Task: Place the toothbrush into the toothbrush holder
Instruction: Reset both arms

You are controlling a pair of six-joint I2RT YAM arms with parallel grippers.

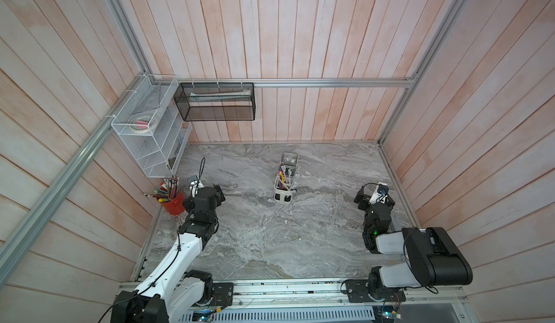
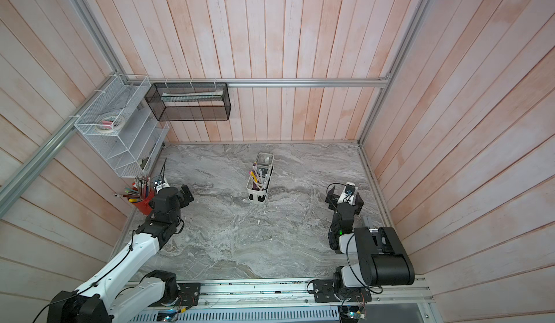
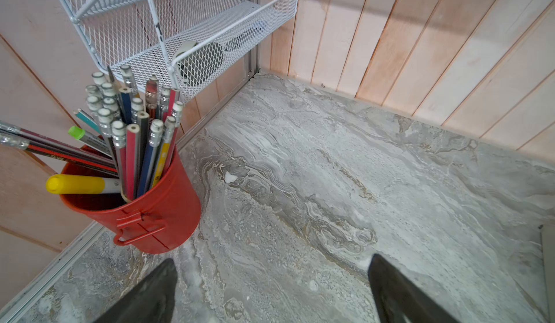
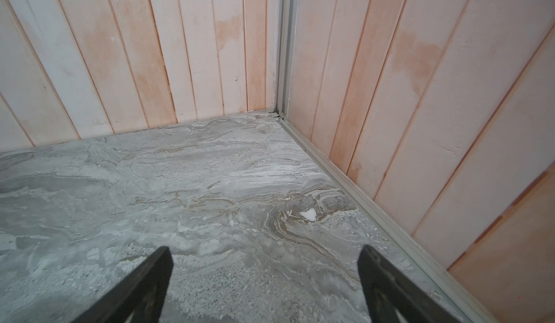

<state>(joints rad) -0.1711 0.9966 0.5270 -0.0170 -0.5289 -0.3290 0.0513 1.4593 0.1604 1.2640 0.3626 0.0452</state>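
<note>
While left fingers (image 3: pixel 147 294) and right fingers (image 4: pixel 141 285) gape empty, toothbrush holder (image 1: pixel 281 193) central, apparently stocked.

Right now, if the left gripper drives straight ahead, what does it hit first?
Probably the bare marble tabletop, then the plank wall; depth unclear. The left gripper is open; the red pen cup sits off its line.
</note>
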